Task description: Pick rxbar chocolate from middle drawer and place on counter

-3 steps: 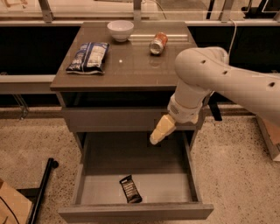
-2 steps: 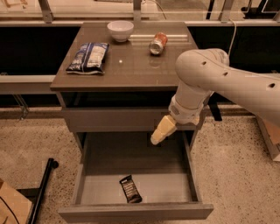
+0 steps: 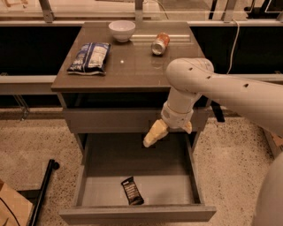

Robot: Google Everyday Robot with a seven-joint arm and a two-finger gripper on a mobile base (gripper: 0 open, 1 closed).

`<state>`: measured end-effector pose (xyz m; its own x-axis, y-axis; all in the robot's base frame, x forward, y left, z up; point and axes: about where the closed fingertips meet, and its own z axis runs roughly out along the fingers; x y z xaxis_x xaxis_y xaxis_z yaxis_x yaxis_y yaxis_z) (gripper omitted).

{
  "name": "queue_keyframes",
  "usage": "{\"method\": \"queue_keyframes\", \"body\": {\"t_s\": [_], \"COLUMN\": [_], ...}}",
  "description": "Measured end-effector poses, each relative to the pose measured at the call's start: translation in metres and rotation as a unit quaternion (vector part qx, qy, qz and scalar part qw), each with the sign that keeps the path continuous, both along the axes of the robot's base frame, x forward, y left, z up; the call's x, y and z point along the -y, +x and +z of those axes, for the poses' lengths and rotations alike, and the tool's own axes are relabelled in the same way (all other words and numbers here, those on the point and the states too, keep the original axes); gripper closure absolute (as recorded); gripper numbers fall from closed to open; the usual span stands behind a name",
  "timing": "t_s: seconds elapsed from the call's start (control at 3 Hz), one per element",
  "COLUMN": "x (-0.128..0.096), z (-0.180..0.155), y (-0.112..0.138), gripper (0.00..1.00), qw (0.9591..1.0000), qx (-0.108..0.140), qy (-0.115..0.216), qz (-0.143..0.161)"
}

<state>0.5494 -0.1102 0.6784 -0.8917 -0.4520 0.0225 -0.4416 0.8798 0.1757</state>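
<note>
Yellowish fingers (image 3: 154,133) wide, empty; flat black wrapped rxbar chocolate (image 3: 132,190) sits below-left of them in grey-brown drawer (image 3: 170,178), could easily skid away.

This looks like a robot test area in a lab or office building, not a home. A lone drawer cabinet stands on a speckled terrazzo floor (image 3: 40,145), with metal rail posts (image 3: 46,9) along the top edge of the frame and a loose cable (image 3: 233,44) hanging at upper right. Its counter (image 3: 132,70) carries staged items: a white bowl (image 3: 121,30), a can (image 3: 160,43) and a snack bag (image 3: 89,57). Cardboard (image 3: 11,207) sits at lower left. At centre the gripper (image 3: 168,137), fingers apart, hangs over the open middle drawer (image 3: 172,185).
</note>
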Motion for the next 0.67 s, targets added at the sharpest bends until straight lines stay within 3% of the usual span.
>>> {"method": "queue_keyframes", "body": {"t_s": [0.33, 0.67], "x": [-0.016, -0.029], "z": [-0.037, -0.073], "y": [0.005, 0.004], "gripper": [0.0, 0.0], "qw": [0.9985, 0.9935], "qx": [-0.038, -0.06], "qy": [-0.015, -0.047], "qz": [-0.036, -0.085]}}
